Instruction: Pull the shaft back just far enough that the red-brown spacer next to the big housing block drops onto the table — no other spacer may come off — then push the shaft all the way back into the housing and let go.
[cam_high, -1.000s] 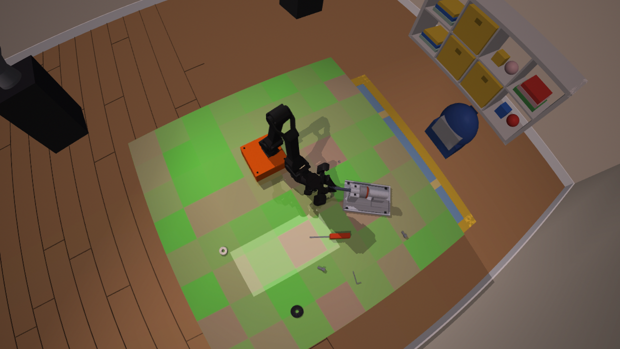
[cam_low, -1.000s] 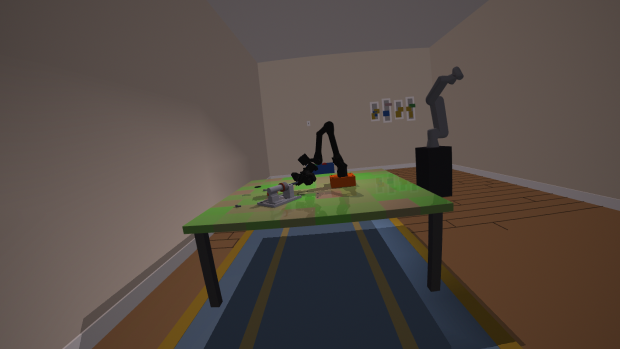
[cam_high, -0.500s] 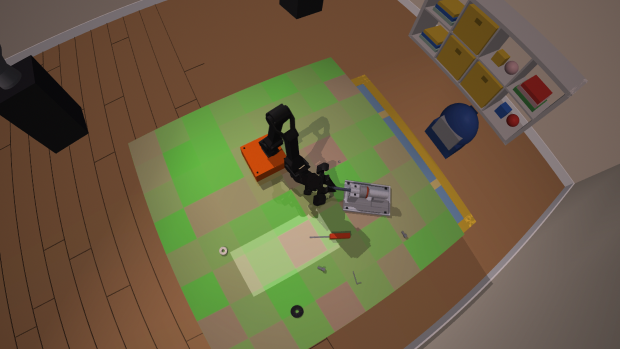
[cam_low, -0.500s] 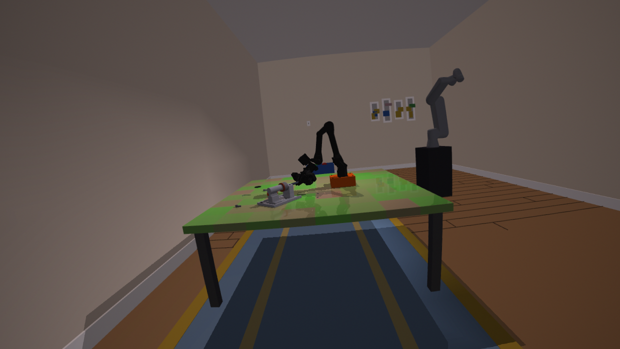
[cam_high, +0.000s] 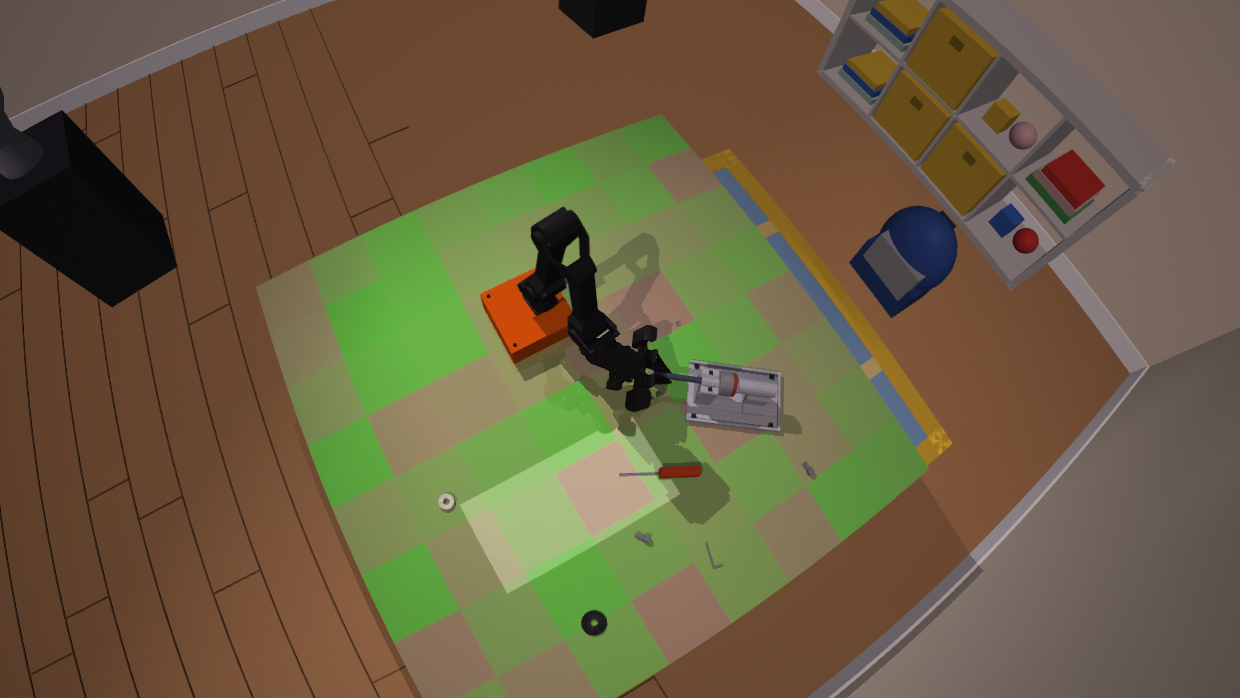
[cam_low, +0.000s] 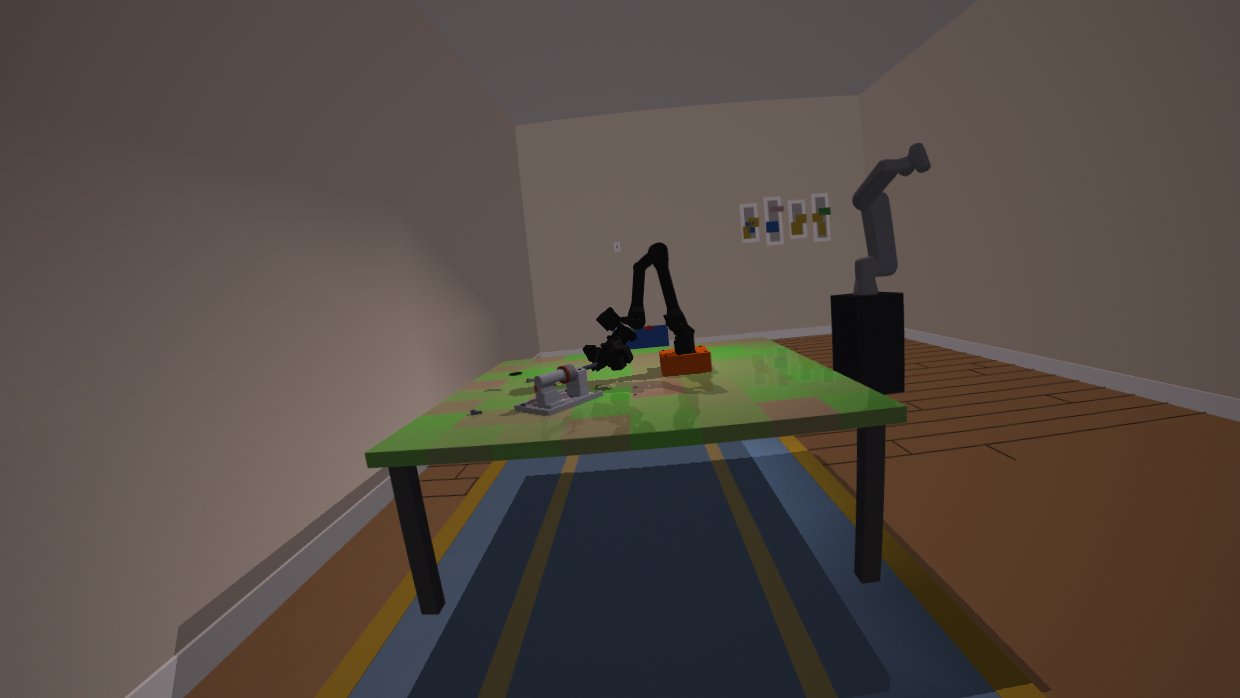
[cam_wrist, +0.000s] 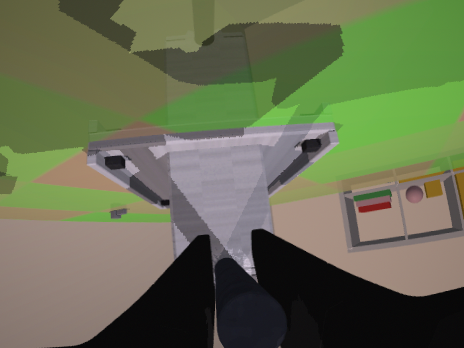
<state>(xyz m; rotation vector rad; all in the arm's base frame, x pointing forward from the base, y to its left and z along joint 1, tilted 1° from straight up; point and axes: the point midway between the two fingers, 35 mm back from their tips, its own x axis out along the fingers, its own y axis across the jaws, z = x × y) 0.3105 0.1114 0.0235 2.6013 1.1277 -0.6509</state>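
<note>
My gripper (cam_high: 666, 374) (cam_wrist: 231, 244) is shut on the dark shaft (cam_high: 685, 377) (cam_wrist: 250, 312), whose end shows between the fingers in the wrist view. The shaft runs level into the smaller upright of the grey fixture (cam_high: 737, 417) (cam_low: 555, 406). The red-brown spacer (cam_high: 735, 383) sits up in line with the shaft, right beside the big housing block (cam_high: 761, 384) (cam_low: 548, 379). A paler spacer (cam_high: 727, 383) sits beside it, toward the small upright. In the exterior view the spacers are small and hard to tell apart. The bores are hidden.
A red-handled screwdriver (cam_high: 680, 471), a hex key (cam_high: 711, 556), two bolts (cam_high: 642, 537) (cam_high: 808, 469), a pale ring (cam_high: 446, 502) and a black ring (cam_high: 593, 622) lie on the table. The orange arm base (cam_high: 520, 316) (cam_low: 685, 362) stands behind the gripper.
</note>
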